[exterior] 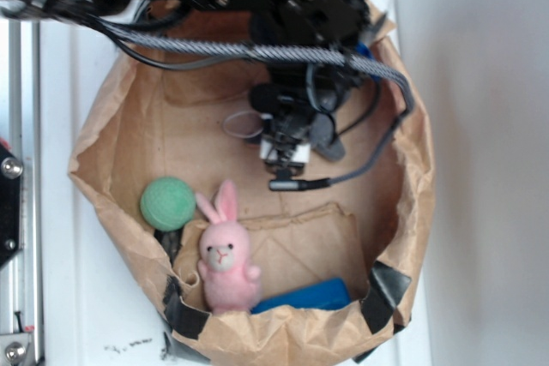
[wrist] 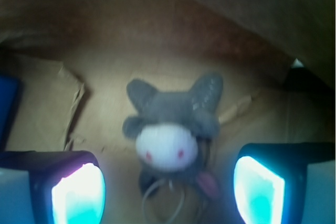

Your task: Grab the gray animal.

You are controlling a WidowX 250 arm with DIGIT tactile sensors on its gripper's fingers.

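The wrist view shows the gripper [wrist: 168,184] with its fingers [wrist: 79,192] spread wide and empty, one glowing pad at each lower corner of the frame. The gray animal [wrist: 170,129] lies between them and slightly beyond the tips, on the floor of the paper bag [wrist: 47,108]. It touches neither pad. Its long axis runs near to far: string loop [wrist: 163,200] nearest, then white oval face with two red dots, then gray limbs splayed away. The closing line of the fingers crosses this axis, so the judgement is that a short descent and closure suffices to capture the head and body.

Materials: the animal is soft felt, compressible, with rounded lobes; the loop is thin cord. The bag is creased brown paper with a rolled rim and dark tape patches.

In the exterior view, near to far: a blue object [exterior: 309,295] at the near wall, a pink bunny [exterior: 226,255] upright beside it, a green ball [exterior: 167,203] to the left. Farther in, the gripper [exterior: 286,156] hangs over the far half of the bag [exterior: 403,237]. The animal is mostly hidden under it there; only the loop [exterior: 243,124] shows clearly. Bunny and ball lie well apart from the fingers.
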